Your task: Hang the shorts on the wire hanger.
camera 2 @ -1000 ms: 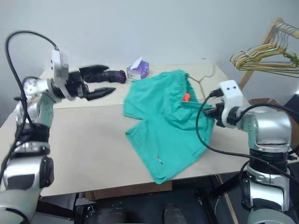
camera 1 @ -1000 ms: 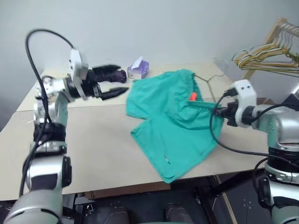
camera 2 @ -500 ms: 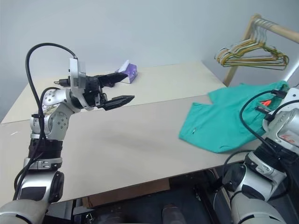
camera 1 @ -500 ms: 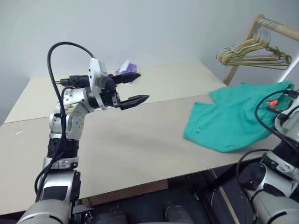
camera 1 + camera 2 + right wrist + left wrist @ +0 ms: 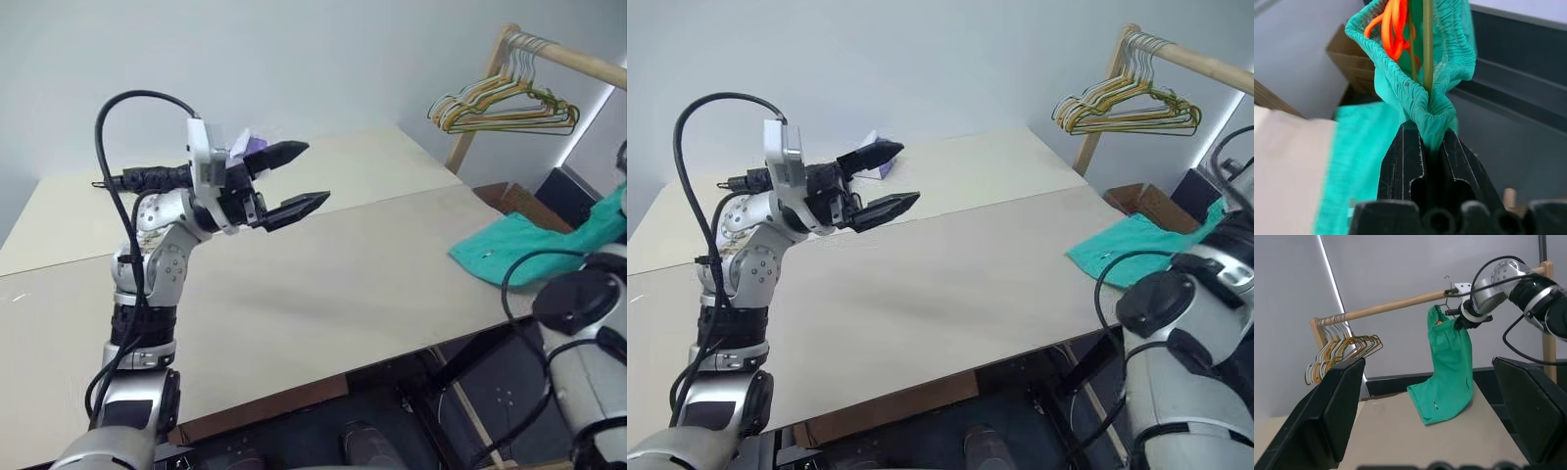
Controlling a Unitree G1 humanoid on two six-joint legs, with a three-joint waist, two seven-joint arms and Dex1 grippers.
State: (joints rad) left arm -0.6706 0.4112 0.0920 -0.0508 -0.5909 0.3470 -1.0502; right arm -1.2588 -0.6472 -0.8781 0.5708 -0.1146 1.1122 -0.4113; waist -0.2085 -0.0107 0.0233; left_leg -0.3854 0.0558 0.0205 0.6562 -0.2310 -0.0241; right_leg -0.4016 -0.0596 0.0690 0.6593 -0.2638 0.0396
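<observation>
The right gripper (image 5: 1431, 147) has its jaws clamped on the gathered waistband of the shorts (image 5: 1448, 372), which hang off the desk's (image 5: 323, 284) right edge with their lower part resting on it. The wire hanger (image 5: 1427, 44) runs through the waistband. The left gripper (image 5: 294, 176) hovers over the desk's far left, jaws wide apart and empty.
</observation>
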